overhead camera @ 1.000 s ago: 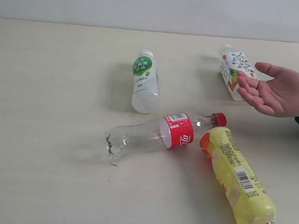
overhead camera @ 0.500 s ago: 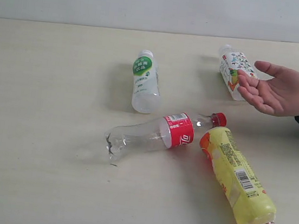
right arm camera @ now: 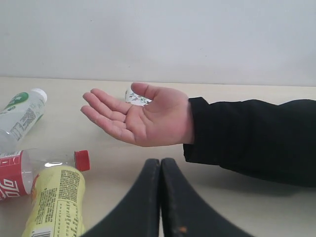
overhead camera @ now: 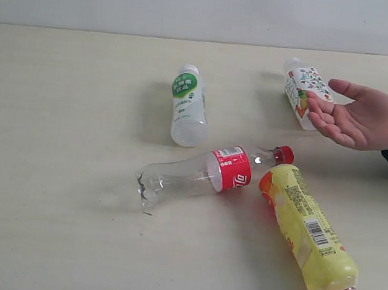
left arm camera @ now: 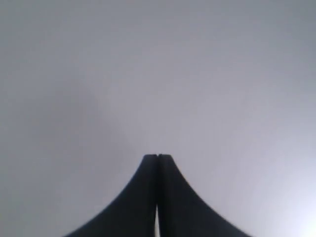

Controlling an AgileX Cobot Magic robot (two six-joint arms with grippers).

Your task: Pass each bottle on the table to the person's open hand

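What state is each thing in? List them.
Red-label clear bottle: lying on its side, capped.
Yellow bottle: lying on its side, capped.
Green-label bottle: lying on its side.
Colourful-label bottle: lying down, partly hidden.
Person's hand: open, palm up, empty.
Left gripper: shut, empty.
Right gripper: shut, empty.

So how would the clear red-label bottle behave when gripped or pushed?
The clear bottle looks empty, so probably very light. It lies on its side on the table, so a push may roll it. Its base looks crumpled, so the thin wall likely yields when squeezed.
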